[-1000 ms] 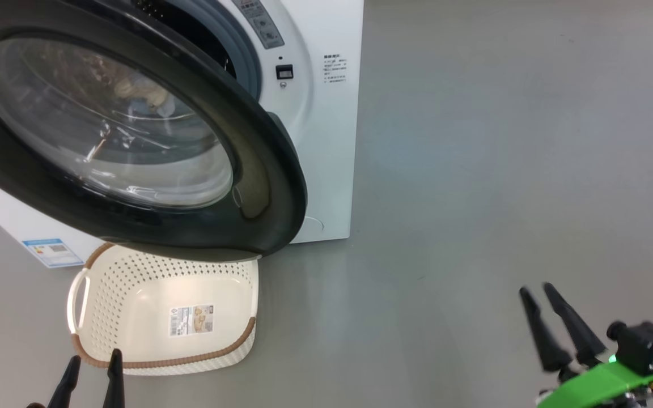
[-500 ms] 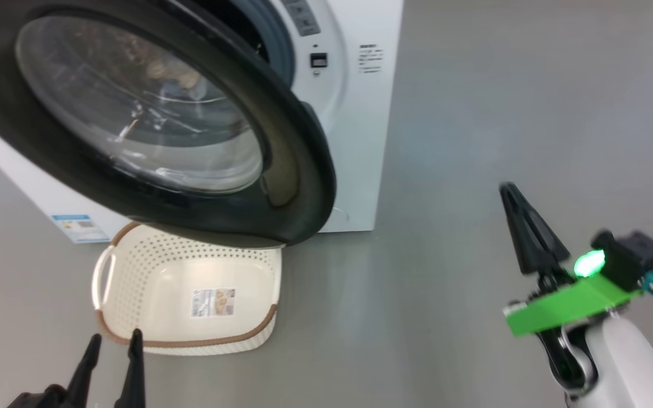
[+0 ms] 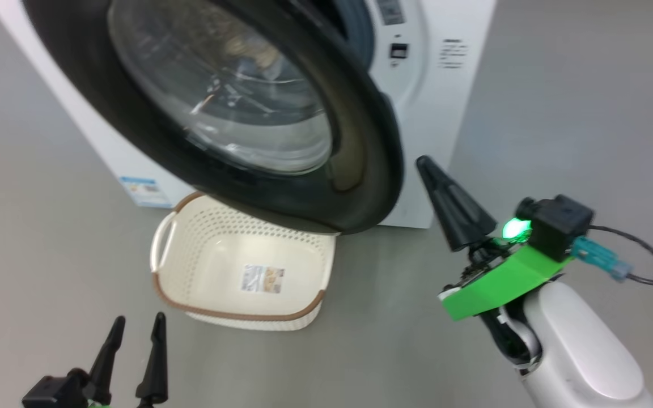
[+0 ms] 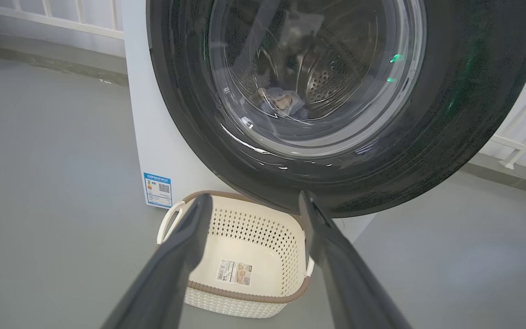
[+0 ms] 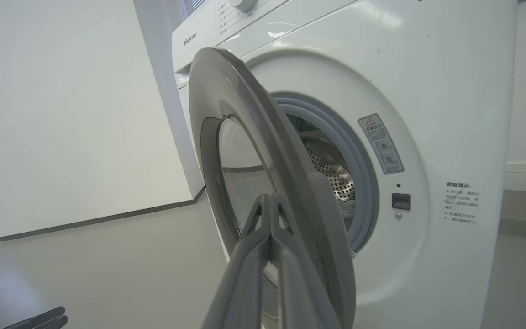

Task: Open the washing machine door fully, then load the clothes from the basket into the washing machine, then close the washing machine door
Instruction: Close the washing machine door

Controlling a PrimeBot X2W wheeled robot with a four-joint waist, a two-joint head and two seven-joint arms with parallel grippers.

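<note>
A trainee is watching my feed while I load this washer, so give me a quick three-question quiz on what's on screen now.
1. True or false: the cream perforated plastic basket has clothes in it.
2. Pick one: the right claw, near the rim of the round glossy black door, is A) wide open, B) shut and empty, C) shut on cloth.
3. Short answer: where is the light-blue and brown cloth?
Key: 1 false, it holds just a paper label. 2 B. 3 inside the steel drum of the big white washing machine, seen through the door glass.
</note>
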